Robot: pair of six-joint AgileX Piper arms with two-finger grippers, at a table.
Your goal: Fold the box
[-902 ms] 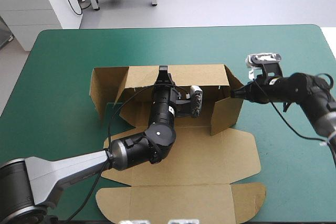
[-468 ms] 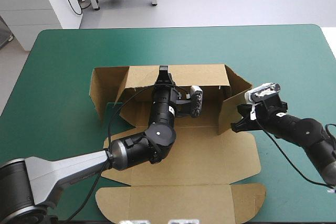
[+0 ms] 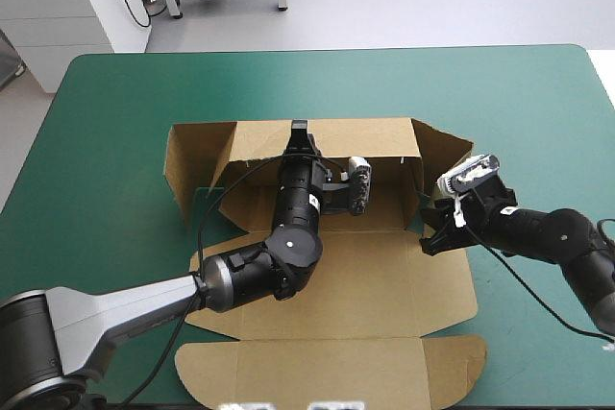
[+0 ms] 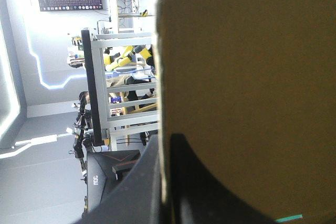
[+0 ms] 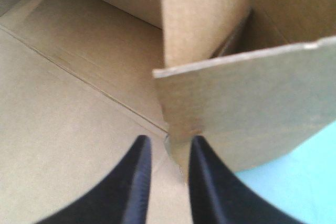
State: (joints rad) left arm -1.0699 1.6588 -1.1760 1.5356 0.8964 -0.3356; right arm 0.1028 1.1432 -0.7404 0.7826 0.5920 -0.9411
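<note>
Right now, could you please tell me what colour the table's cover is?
The cover is plain teal-green, best seen in the high view.

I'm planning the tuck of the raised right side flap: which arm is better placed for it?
Right. The right gripper has the right side flap between its fingers; the left gripper pinches the top edge of the back wall, probably holding it upright.

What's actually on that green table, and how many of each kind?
Brown box: 1
Total: 1
</note>
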